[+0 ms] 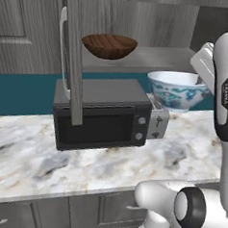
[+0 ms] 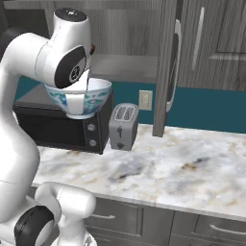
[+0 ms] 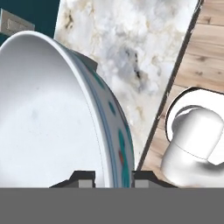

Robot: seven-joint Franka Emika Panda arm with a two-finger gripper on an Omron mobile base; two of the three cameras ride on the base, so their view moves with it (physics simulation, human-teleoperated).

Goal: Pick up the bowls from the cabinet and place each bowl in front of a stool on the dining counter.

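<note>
The gripper (image 3: 113, 177) has its jaws pinched on the rim of the white bowl (image 1: 178, 90), one finger inside and one outside, holding it above the counter, the wooden bowl (image 1: 109, 45) at ten o'clock on the cabinet (image 1: 153, 56) shelf.

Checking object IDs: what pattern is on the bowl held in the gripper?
White bowl with a blue-green floral pattern outside, plain white inside; clearest in the left base view.

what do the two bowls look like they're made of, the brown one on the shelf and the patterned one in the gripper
The brown bowl looks like wood: visible grain bands, matte finish. The patterned bowl looks like glazed ceramic: smooth white body with a painted blue-green floral motif and rim line. Both are rendered, so that's appearance only.
</note>
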